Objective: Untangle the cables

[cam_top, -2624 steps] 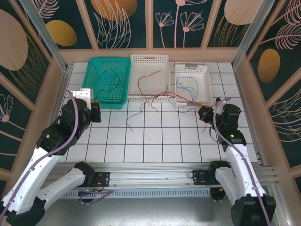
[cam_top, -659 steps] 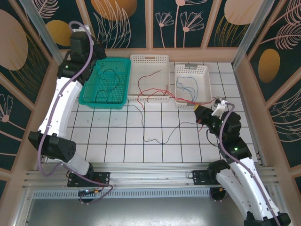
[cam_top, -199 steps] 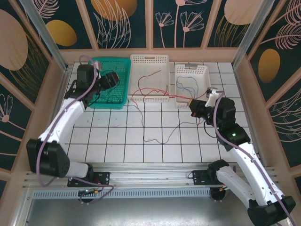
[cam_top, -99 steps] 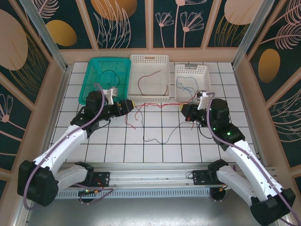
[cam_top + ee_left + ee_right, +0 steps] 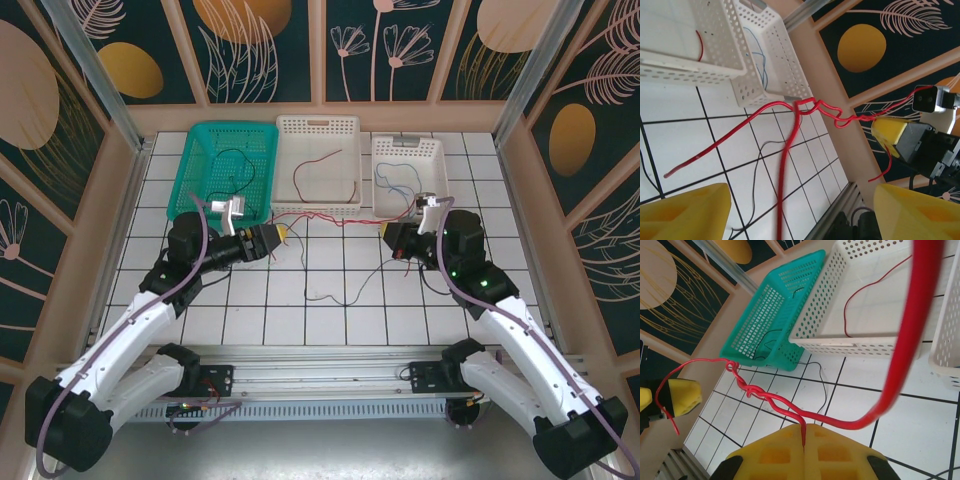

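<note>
The thin, kinked red cable (image 5: 788,165) spans the middle above the glossy tiled desk (image 5: 270,320). The right tool (image 5: 804,437) pinches its twisted end between yellow foam pads (image 5: 775,457), and the left tool (image 5: 800,212) gapes wide around it.

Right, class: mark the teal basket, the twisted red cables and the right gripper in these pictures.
teal basket (image 5: 238,127): top external view, on its far rim.
twisted red cables (image 5: 765,397): right wrist view, on the twisted stretch.
right gripper (image 5: 804,432): right wrist view, where its shut yellow fingertips meet on the cables.
</note>
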You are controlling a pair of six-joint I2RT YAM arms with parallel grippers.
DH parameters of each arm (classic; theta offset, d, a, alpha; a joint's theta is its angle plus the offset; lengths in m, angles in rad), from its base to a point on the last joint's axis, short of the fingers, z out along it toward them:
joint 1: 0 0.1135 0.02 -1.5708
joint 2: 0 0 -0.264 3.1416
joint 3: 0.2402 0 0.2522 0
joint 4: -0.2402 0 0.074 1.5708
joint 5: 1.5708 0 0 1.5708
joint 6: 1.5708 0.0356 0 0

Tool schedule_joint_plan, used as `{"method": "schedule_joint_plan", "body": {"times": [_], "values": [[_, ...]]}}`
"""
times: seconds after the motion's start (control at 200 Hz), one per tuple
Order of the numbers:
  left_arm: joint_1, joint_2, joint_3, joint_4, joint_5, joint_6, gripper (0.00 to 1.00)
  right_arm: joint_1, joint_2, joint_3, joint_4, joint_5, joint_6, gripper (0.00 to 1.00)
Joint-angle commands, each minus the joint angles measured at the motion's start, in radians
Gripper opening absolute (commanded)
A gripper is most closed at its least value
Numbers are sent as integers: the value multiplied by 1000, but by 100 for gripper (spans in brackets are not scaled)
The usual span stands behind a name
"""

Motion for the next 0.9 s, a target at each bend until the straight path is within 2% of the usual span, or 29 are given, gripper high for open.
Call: {"method": "schedule_joint_plan", "body": {"times": [0.0,0.1,0.145,0.305,0.385,0.535,0.896], "values": [[-4,-20,-27,39,31,-4,73,10,6,-5,48,-7,6,0],[-4,-15,-30,41,26,-1,69,13,6,-6,50,-11,6,0],[-3,-15,-30,45,24,-1,62,15,6,-6,49,-11,6,0],[-4,-23,-21,41,-8,5,25,17,2,-11,39,-11,-2,0],[-4,-27,-14,36,-22,4,0,16,0,-19,35,-8,-5,0],[-4,-58,10,-18,-115,11,0,17,-2,-47,24,1,-17,0],[-4,-112,276,-396,-615,125,0,10,-26,-188,11,45,-11,0]]}}
